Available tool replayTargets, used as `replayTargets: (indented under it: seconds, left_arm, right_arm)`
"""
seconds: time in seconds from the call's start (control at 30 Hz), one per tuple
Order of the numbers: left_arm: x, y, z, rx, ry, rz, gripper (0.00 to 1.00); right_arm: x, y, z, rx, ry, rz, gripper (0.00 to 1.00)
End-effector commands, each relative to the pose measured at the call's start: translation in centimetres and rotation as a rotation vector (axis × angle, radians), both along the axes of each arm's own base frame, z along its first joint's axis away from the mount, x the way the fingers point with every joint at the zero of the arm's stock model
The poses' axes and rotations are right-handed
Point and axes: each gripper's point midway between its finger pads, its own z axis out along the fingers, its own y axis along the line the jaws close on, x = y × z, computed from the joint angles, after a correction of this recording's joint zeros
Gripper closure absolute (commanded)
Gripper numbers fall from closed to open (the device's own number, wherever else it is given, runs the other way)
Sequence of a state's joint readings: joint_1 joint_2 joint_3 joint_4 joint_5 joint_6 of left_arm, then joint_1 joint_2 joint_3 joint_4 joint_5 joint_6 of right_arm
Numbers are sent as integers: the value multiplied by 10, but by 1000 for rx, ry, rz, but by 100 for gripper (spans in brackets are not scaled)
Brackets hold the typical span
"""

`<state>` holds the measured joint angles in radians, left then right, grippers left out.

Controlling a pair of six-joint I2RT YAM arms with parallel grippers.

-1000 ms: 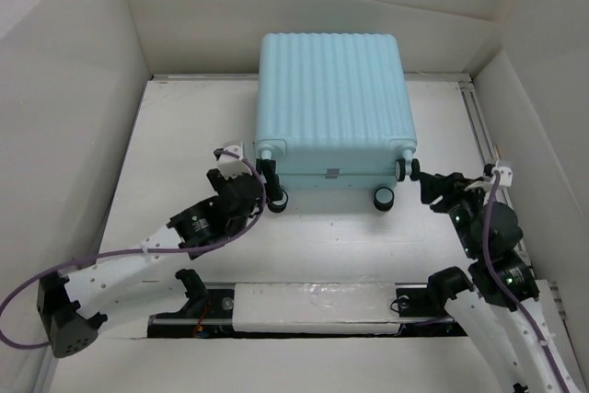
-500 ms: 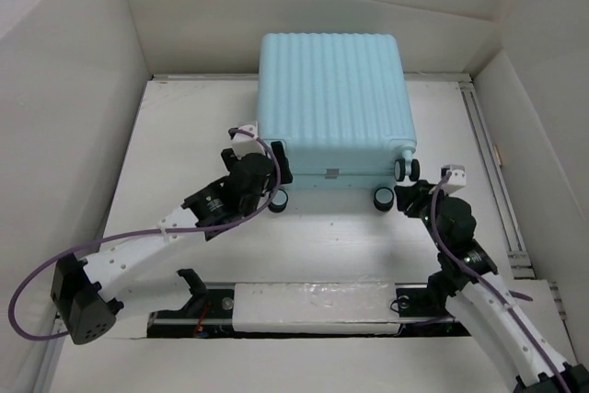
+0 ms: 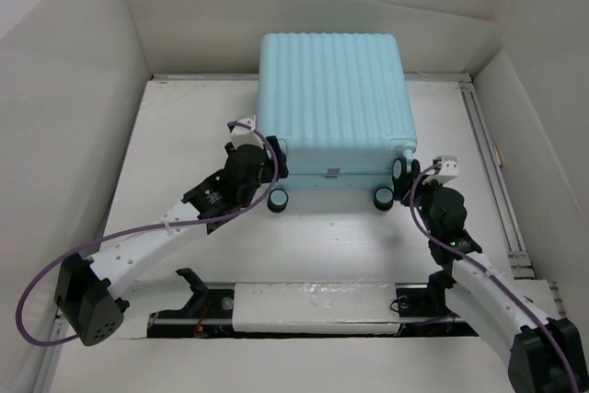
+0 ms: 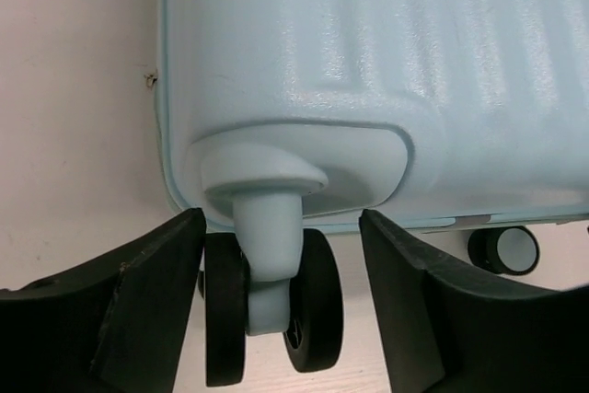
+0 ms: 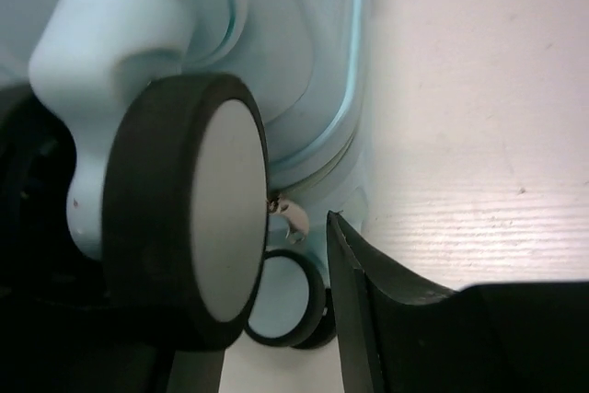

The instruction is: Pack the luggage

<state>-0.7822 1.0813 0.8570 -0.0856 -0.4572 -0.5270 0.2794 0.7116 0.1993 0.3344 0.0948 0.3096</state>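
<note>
The luggage [image 3: 331, 98], a closed light-blue ribbed suitcase, lies flat at the back centre with its caster wheels facing me. My left gripper [image 3: 274, 161] is open and straddles the upper left wheel [image 4: 271, 306]. The left finger [image 4: 138, 310] is against the wheel and the right finger [image 4: 433, 310] stands clear of it. My right gripper [image 3: 403, 172] is open around the upper right wheel [image 5: 184, 264]. Its right finger [image 5: 386, 319] is a small gap from the wheel face, and the other finger is mostly hidden behind the wheel. The luggage shell [image 4: 368, 62] fills the upper right of the left wrist view.
Two lower wheels [image 3: 276, 200] [image 3: 382, 197] rest on the white table. A zipper pull [image 5: 293, 213] hangs by the right wheel. White walls enclose the table on three sides. A rail [image 3: 488, 135] runs along the right edge, and the arms' base bar [image 3: 313, 306] lies at the near edge.
Both arms have moved in toward the suitcase. The left gripper went forward around the upper left wheel. The right gripper swung left onto the upper right wheel.
</note>
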Motion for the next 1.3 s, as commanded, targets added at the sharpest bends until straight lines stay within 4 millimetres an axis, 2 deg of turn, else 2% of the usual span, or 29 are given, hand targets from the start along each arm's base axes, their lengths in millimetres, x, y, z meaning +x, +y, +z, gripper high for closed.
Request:
replayTargets:
  seconds: [0.0,0.03,0.13,0.17,0.23,0.37,0.53,0.6,0.63,0.67,0.7,0.73,0.87,0.9,0.93,1.03,1.13,1.17,1.23,1.27]
  left_arm:
    - [0,-10,19,-64,-53,-52,39]
    - [-1,-11,22,-73,-57,-60,41]
    - [-2,-12,28,-90,-69,-71,43]
    - [-4,-14,27,-94,-66,-83,41]
    - [-5,-15,23,-90,-56,-92,38]
    - [-5,-15,23,-90,-56,-92,38]
    - [-5,-18,9,-72,-31,-100,39]
    - [-4,-19,9,-80,-40,-100,46]
    - [-4,-19,9,-80,-40,-100,52]
    - [-5,-18,5,-74,-33,-100,64]
    - [-4,-19,6,-80,-40,-100,68]
    - [-4,-19,7,-80,-40,-100,72]
    - [-2,-20,5,-80,-40,-100,89]
    - [-2,-21,7,-86,-47,-100,89]
    - [-1,-21,7,-86,-47,-100,98]
    - [-2,-23,6,-94,-50,-109,100]
    - [-5,-30,11,-125,-63,-146,100]
    - [-4,-34,16,-152,-74,-158,100]
    - [-8,-41,16,-171,-72,-200,100]
    - [-8,-44,20,-183,-82,-210,100]
  right_arm:
    - [13,-10,42,47,-192,-55,52]
    - [16,-11,49,55,-221,-66,52]
    - [18,-14,38,72,-206,-89,53]
    - [21,-15,44,80,-233,-101,53]
    - [21,-14,40,112,-243,-103,53]
    - [23,-6,39,126,-253,-64,53]
    - [31,-5,38,151,-257,-63,50]
    - [32,-2,35,161,-249,-55,52]
    - [33,-2,37,164,-259,-54,56]
    - [32,-2,38,176,-268,-54,59]
    - [33,-2,38,177,-271,-54,72]
    - [33,-2,38,177,-271,-54,79]
    - [30,-3,40,209,-277,-65,93]
    - [28,-4,36,206,-267,-65,98]
    - [26,-4,35,206,-269,-65,100]
    - [20,-6,35,247,-274,-75,100]
    - [11,-2,45,298,-307,-43,100]
    - [6,6,42,300,-295,-14,100]
    - [0,16,48,322,-304,23,100]
    - [-5,30,47,328,-291,70,100]
